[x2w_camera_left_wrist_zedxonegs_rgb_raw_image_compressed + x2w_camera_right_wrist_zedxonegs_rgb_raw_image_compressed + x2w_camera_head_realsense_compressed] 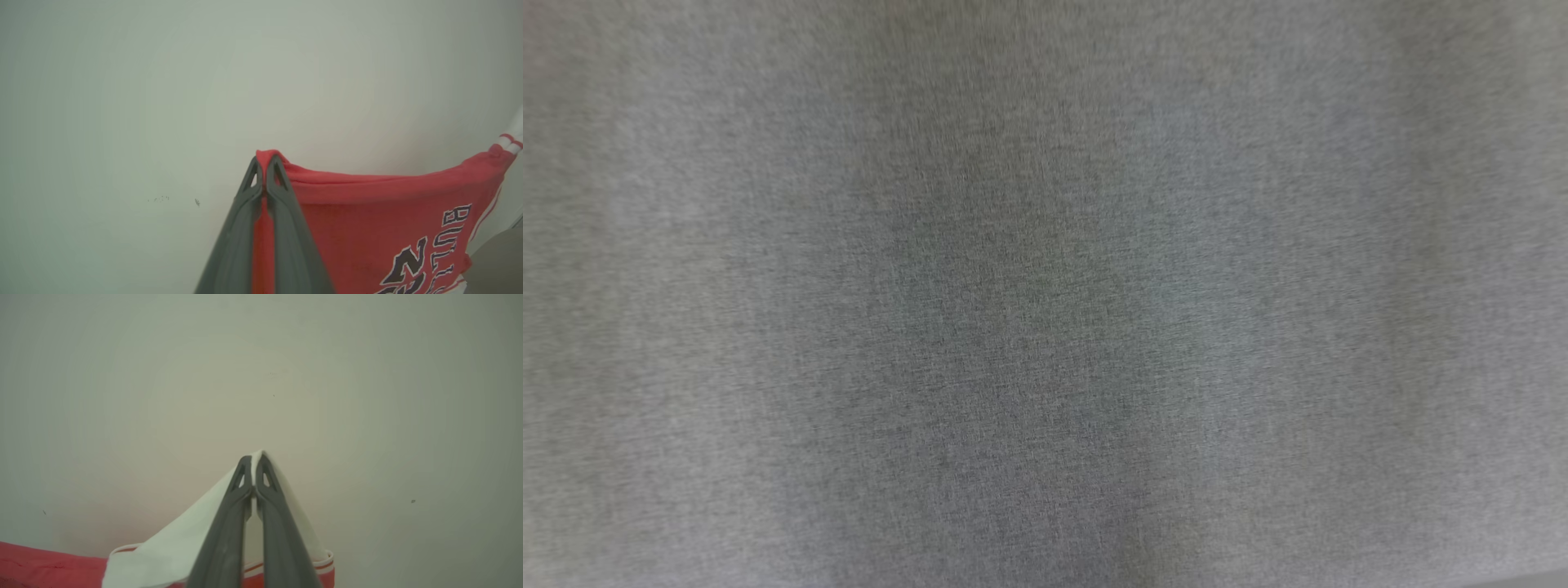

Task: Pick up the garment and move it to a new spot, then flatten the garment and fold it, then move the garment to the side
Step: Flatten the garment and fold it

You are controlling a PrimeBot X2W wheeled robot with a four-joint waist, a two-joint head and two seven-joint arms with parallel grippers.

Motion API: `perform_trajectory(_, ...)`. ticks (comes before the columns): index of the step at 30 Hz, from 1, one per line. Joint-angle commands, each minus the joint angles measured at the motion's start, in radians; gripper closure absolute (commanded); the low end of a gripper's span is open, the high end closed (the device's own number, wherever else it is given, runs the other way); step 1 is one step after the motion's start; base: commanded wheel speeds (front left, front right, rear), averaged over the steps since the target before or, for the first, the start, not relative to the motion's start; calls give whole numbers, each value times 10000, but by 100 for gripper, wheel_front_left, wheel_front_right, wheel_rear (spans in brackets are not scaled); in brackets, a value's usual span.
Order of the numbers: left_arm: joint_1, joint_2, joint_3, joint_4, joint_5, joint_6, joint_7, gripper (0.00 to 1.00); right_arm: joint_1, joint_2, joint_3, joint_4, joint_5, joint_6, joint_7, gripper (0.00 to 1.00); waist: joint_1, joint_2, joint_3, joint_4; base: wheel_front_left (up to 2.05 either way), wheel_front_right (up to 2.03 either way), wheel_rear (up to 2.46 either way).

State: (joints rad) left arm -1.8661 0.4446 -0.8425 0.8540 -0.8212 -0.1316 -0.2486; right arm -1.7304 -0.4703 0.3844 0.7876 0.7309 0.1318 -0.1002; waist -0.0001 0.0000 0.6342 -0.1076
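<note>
Left hand [264, 162] pinches the red Bulls jersey [367, 212] by its edge, lower centre of frame. Right hand [253, 459] pinches its white sleeve. Judgement: hold the edge taut, hands level, lower evenly.

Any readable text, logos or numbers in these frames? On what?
"BULL": sideways black letters edged white, on the red jersey; the rest of the word is out of view.
"2": large numeral beside it, same jersey; the next digit is cut off by the frame.
Nothing else is readable.
</note>
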Motion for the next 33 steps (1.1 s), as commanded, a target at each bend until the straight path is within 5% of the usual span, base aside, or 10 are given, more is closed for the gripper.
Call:
perform_trajectory(1, 517, 72, 93, -105, -187, 27, -99, 100, 588, -88, 80, -291, 257, -24, -74, 100, 1, 0, -509, 40, 0, 0, 0)
perform_trajectory(9, 4452, 379, 1267, -2467, -119, 972, -164, 100, 5570, -1137, -48, -3199, 1528, -24, -501, 100, 1, 0, -1844, 137, 0, 0, 0)
perform_trajectory(17, 9075, 922, 2379, -5664, 246, 2006, -169, 100, 10405, -1691, -1326, -5934, 1647, -24, -212, 100, 1, 0, -2751, 125, 0, 0, 0)
perform_trajectory(25, 12642, 1119, 2633, -7658, 459, 2849, -170, 100, 14322, -273, -3203, -8208, 889, -24, 588, 100, 1, 0, -3118, 30, 0, 0, 0)
perform_trajectory(33, 14926, 938, 2640, -7836, 867, 3074, -171, 100, 16871, 1302, -3821, -8954, -77, -24, 1030, 100, 1, 0, -3501, 6, 0, 0, 0)
